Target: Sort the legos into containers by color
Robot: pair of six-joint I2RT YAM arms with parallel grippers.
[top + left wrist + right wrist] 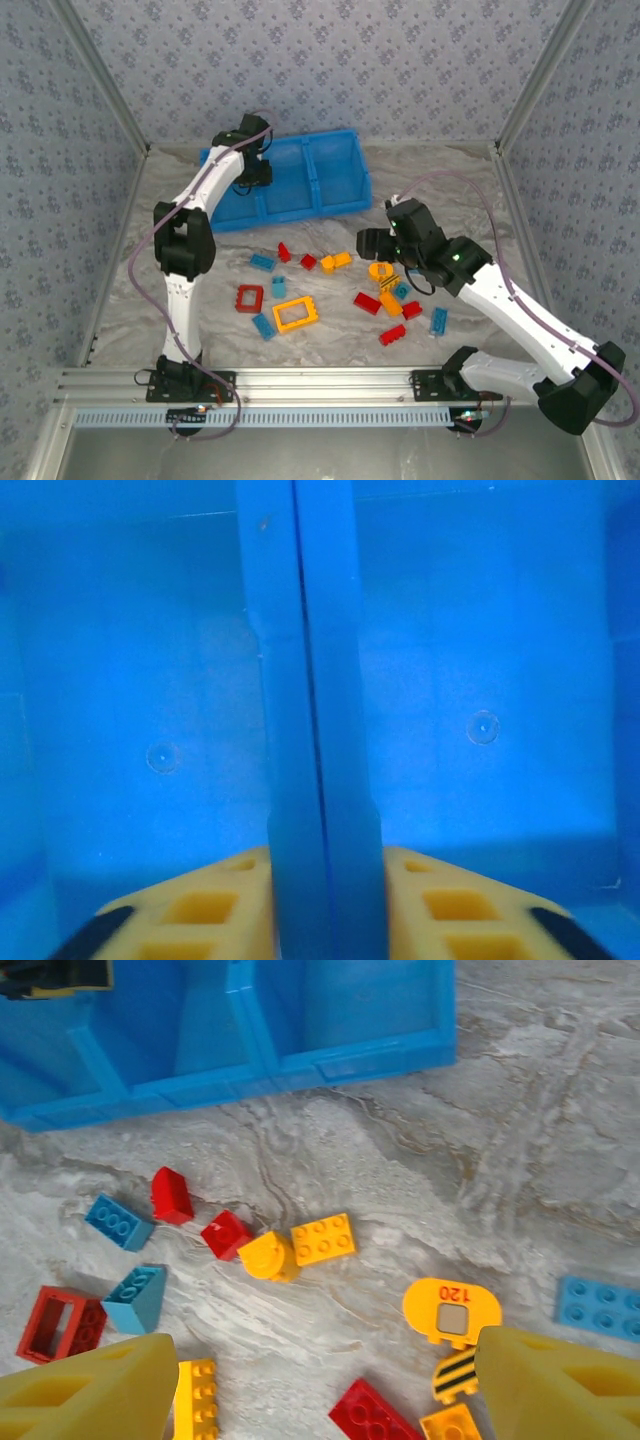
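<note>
Whereas narrow astride a divider [310, 680] of the containers [360, 1058] at the far edge of the desk [500, 1110] with the left gripper [326, 910], hold impossible to tell, hangs wide and empty with the right gripper [320, 1385] over mid-desk legos [322, 1238]: nearest, just ahead, toward the containers.
</note>
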